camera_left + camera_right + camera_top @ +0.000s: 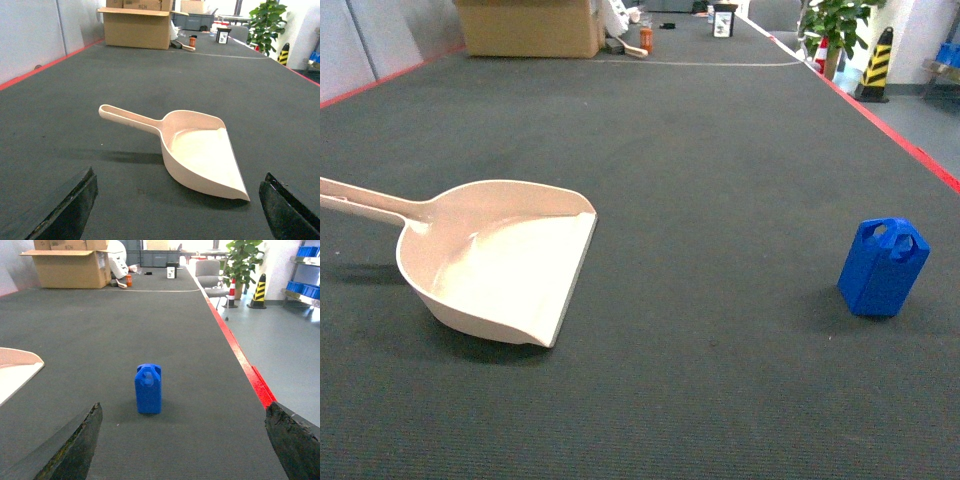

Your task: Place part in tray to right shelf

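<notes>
Right end effector (182, 440) spread wide, seemingly level, facing part (148, 388).

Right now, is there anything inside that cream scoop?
Nothing: the cream scoop is empty in head and left wrist views. The blue jerrycan block stands apart on the mat. Beneath the scoop is hidden.

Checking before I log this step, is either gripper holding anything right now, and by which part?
Nothing is held. The part stands alone ahead of the open right gripper; the tray lies untouched before the open left gripper.

Bench: dark grey carpeted bench (720, 150), red-edged.
On left: cream plastic dustpan-shaped tray (505, 262).
On right: small blue jerrycan-shaped plastic part (882, 267), upright, well apart.
</notes>
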Controlling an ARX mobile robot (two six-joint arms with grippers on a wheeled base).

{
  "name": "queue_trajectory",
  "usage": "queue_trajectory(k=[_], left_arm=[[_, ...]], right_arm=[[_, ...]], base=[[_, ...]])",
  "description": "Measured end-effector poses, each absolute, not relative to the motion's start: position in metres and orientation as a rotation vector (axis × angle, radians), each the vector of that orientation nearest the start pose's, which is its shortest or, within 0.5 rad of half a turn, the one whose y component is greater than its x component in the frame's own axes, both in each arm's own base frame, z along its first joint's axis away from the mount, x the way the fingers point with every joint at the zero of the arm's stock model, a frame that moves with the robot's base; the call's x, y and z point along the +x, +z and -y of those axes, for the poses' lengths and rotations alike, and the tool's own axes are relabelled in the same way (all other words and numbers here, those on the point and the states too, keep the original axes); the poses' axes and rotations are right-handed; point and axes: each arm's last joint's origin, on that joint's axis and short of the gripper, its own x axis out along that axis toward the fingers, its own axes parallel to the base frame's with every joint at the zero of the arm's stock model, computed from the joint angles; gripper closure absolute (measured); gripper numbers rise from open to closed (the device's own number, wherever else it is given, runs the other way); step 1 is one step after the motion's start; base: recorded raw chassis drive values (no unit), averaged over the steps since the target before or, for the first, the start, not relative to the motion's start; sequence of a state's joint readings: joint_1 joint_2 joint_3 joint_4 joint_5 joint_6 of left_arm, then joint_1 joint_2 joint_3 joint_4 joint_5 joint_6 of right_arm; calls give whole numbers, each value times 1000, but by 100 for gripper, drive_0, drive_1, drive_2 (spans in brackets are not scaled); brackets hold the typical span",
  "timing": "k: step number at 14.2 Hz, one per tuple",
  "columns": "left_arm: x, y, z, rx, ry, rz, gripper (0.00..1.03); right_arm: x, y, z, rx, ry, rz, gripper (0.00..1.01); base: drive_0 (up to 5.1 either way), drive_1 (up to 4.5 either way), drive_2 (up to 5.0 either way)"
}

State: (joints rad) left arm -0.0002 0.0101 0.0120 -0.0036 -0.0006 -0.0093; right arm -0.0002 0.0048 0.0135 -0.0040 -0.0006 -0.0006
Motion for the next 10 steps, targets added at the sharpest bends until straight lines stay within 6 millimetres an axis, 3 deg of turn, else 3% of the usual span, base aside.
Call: queue_trajectory(k=[10], left_arm=[[98,166,0,-9,0,-2,5]], right_arm=[[97,167,0,-1,0,5,3]], base=[[0,0,0]])
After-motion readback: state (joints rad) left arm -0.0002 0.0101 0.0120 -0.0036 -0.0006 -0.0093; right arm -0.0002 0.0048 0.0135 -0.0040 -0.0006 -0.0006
